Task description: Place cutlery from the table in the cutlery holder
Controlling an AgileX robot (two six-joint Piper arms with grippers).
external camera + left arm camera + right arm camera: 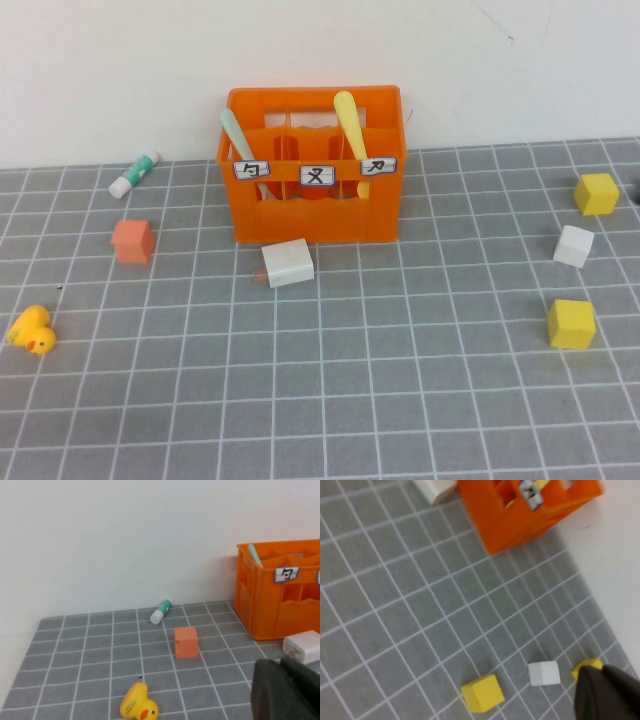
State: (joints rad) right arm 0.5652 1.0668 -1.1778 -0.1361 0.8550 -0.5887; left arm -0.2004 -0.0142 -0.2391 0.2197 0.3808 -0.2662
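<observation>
The orange cutlery holder stands at the back of the grey gridded table, against the wall. A mint-green spoon leans in its left compartment and a pale yellow knife in its right one. Neither arm shows in the high view. In the left wrist view my left gripper is shut and empty, well above the table to the left front of the holder. In the right wrist view my right gripper is shut and empty, above the cubes far to the holder's right.
A white block lies just in front of the holder. On the left are a glue stick, a salmon cube and a yellow duck. On the right are two yellow cubes and a white cube.
</observation>
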